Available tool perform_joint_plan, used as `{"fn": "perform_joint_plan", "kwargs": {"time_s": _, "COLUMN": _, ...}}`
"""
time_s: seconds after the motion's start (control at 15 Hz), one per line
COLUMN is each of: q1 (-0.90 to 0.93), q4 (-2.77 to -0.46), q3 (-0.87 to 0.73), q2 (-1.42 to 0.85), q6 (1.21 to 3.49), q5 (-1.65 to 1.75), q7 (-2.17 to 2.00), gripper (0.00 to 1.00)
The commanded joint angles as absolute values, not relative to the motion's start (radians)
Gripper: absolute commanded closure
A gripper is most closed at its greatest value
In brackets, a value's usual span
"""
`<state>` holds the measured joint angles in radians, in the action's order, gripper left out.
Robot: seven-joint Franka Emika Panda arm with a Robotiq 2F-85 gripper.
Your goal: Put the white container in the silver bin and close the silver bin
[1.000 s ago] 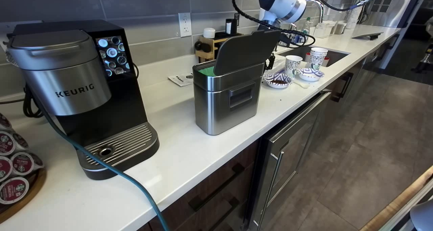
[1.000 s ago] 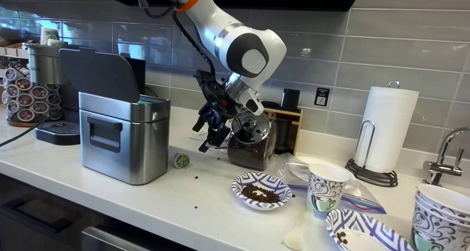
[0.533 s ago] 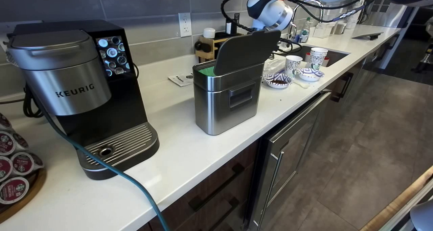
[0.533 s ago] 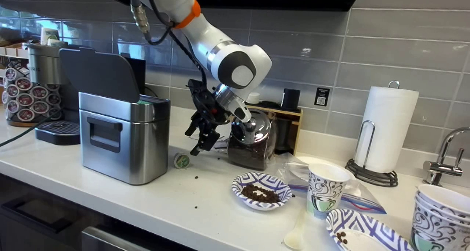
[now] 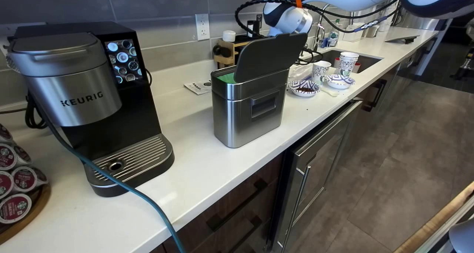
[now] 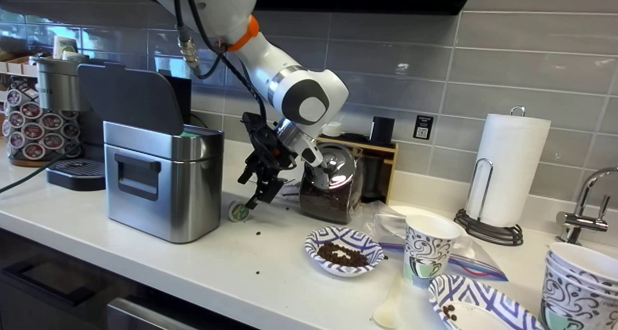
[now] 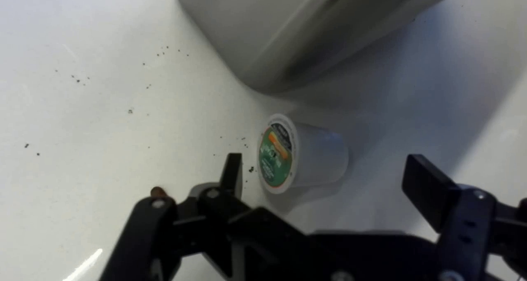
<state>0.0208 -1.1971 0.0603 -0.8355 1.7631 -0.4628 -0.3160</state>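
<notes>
Black fingers (image 7: 429, 192), spread and holding nothing, have come down closer to the pod (image 7: 319, 155), which lies on its side on the desk (image 6: 217, 272), just beside the bin (image 6: 161, 185). A grasp looks near; the lid (image 5: 272, 58) stands raised, ready for the drop.

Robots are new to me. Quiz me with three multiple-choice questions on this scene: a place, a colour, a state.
1. Where is the white container?
A. In a patterned bowl
B. On the counter beside the silver bin
C. On the coffee machine

2. What colour is the bin's inner rim?
A. Red
B. Orange
C. Green

3. How is the lid?
A. Raised
B. Shut
C. Missing

1 B: the wrist view shows it there, apart from the bin.
2 C: both exterior views show green there.
3 A: it tilts up in both exterior views.
</notes>
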Motion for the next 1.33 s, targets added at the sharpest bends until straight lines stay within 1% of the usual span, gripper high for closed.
{"fn": "perform_joint_plan", "kwargs": {"time_s": 0.0, "q1": 0.033, "q4": -1.121, "q3": 0.063, "q2": -0.886, "q6": 1.708, "q5": -0.425, "q7": -0.353, "gripper": 0.0}}
{"fn": "perform_joint_plan", "kwargs": {"time_s": 0.87, "q1": 0.082, "q4": -1.055, "q3": 0.056, "q2": -0.945, "q6": 1.697, "q5": -0.331, "q7": -0.385, "gripper": 0.0}}
{"fn": "perform_joint_plan", "kwargs": {"time_s": 1.0, "q1": 0.086, "q4": -1.054, "q3": 0.054, "q2": -0.945, "q6": 1.699, "q5": -0.32, "q7": -0.388, "gripper": 0.05}}
{"fn": "perform_joint_plan", "kwargs": {"time_s": 1.07, "q1": 0.089, "q4": -1.054, "q3": 0.052, "q2": -0.945, "q6": 1.701, "q5": -0.314, "q7": -0.389, "gripper": 0.04}}
{"fn": "perform_joint_plan", "kwargs": {"time_s": 1.13, "q1": 0.091, "q4": -1.056, "q3": 0.052, "q2": -0.944, "q6": 1.702, "q5": -0.309, "q7": -0.391, "gripper": 0.06}}
{"fn": "perform_joint_plan", "kwargs": {"time_s": 1.2, "q1": 0.092, "q4": -1.057, "q3": 0.052, "q2": -0.944, "q6": 1.705, "q5": -0.306, "q7": -0.391, "gripper": 0.04}}
{"fn": "perform_joint_plan", "kwargs": {"time_s": 1.27, "q1": 0.093, "q4": -1.059, "q3": 0.052, "q2": -0.943, "q6": 1.705, "q5": -0.304, "q7": -0.392, "gripper": 0.05}}
